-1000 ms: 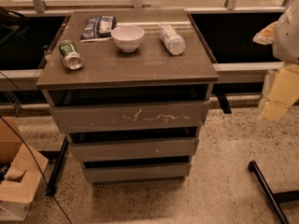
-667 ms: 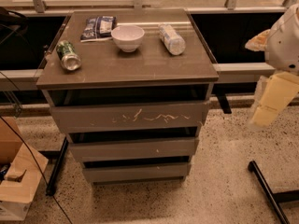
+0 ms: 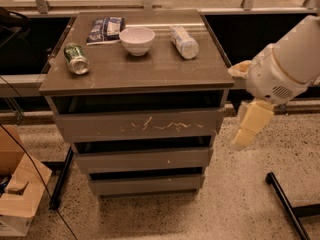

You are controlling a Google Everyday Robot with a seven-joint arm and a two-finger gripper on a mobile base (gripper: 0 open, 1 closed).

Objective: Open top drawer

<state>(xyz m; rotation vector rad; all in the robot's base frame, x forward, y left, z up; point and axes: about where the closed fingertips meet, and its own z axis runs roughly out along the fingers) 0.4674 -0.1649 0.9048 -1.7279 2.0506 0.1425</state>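
Observation:
The top drawer (image 3: 137, 124) is the wide grey-brown front just under the cabinet top, with a cluster of pale scratches near its centre. It sits shut, with a dark gap above it. Two plainer drawer fronts lie below it. My arm comes in from the right. The gripper (image 3: 250, 126) hangs at the cabinet's right side, level with the top drawer and a little clear of its right end. It holds nothing.
On the cabinet top (image 3: 150, 74) lie a green can (image 3: 76, 58), a white bowl (image 3: 137, 39), a plastic bottle (image 3: 183, 41) and a snack packet (image 3: 105, 29). A cardboard box (image 3: 17, 194) stands on the floor at left. A black bar (image 3: 287, 204) lies at lower right.
My arm has swung in from the right edge toward the cabinet, bringing the gripper close to the top drawer's right end. The drawer has not moved.

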